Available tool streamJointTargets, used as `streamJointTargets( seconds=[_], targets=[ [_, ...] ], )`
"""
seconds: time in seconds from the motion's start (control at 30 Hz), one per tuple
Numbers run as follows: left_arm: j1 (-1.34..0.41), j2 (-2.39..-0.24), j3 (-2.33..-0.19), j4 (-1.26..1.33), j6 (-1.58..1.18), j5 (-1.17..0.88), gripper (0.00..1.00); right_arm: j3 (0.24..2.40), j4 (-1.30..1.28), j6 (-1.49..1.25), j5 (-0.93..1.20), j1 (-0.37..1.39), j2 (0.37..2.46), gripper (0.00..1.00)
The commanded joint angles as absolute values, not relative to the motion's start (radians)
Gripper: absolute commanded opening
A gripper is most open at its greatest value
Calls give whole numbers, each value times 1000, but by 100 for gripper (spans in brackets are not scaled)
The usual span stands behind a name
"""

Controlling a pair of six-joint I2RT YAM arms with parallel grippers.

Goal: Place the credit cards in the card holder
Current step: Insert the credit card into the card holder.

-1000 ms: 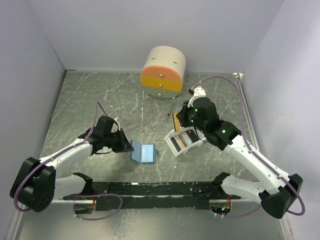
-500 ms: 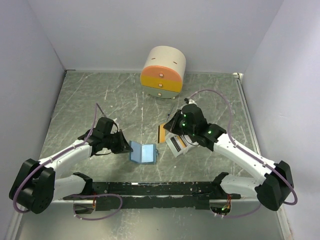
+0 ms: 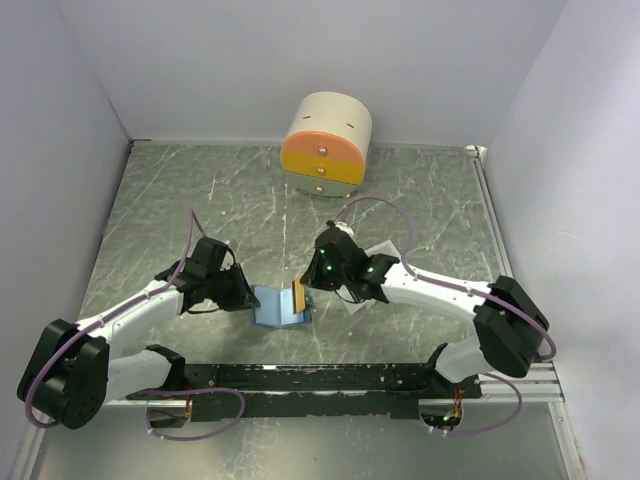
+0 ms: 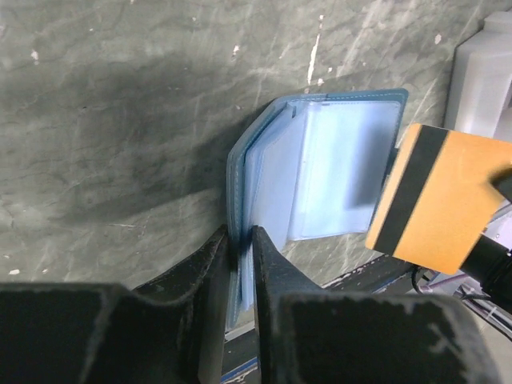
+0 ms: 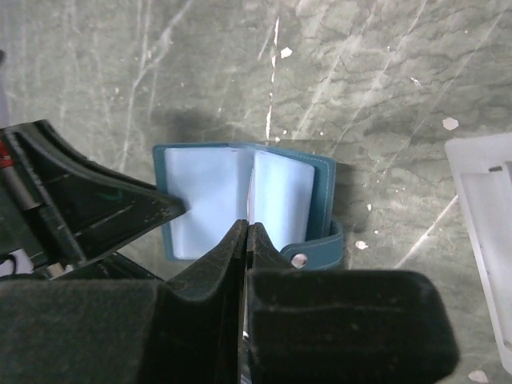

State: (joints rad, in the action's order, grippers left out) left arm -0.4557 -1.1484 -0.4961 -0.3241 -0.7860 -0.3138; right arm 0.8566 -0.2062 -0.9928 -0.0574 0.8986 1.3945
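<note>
Clamping an orange card [image 4: 445, 198], right gripper [image 5: 245, 230], left gripper [image 4: 240, 237] pinching card holder [image 4: 324, 164] edge.

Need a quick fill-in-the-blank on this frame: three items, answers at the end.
1. The right gripper holds a card whose face is ___ with a dark stripe.
2. The left gripper pinches the card holder, which is ___, not folded shut.
3. The round drawer box stands at the table's (near/far) ___ edge.
Missing: orange; open; far

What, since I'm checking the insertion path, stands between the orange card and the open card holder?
Nothing visible does. The orange card, held in the right gripper, hangs over the open card holder. The left gripper pinches its left cover, off that path.
</note>
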Motion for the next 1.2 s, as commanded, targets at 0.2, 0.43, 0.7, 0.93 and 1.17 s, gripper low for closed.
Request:
streamJointTargets(
  seconds=[0.2, 0.43, 0.7, 0.93, 1.17],
  targets=[
    [-463, -1128, -514, -398, -781, -227, 36, 835, -125, -948, -103, 928, 1521, 0],
    [-463, -1131, -520, -431, -799, -168, 31, 822, -171, -931, -161, 928, 1535, 0],
    [-463, -1152, -525, -452, -813, -140, 28, 824, -176, -927, -174, 927, 1552, 0],
    [-462, -1155, -485, -318, -810, -276, 11, 799, -61, -919, -74, 928, 1521, 0],
    [-463, -1173, -451, -208, -838, -378, 8, 770, 40, -932, -28, 928, 1497, 0]
  ],
)
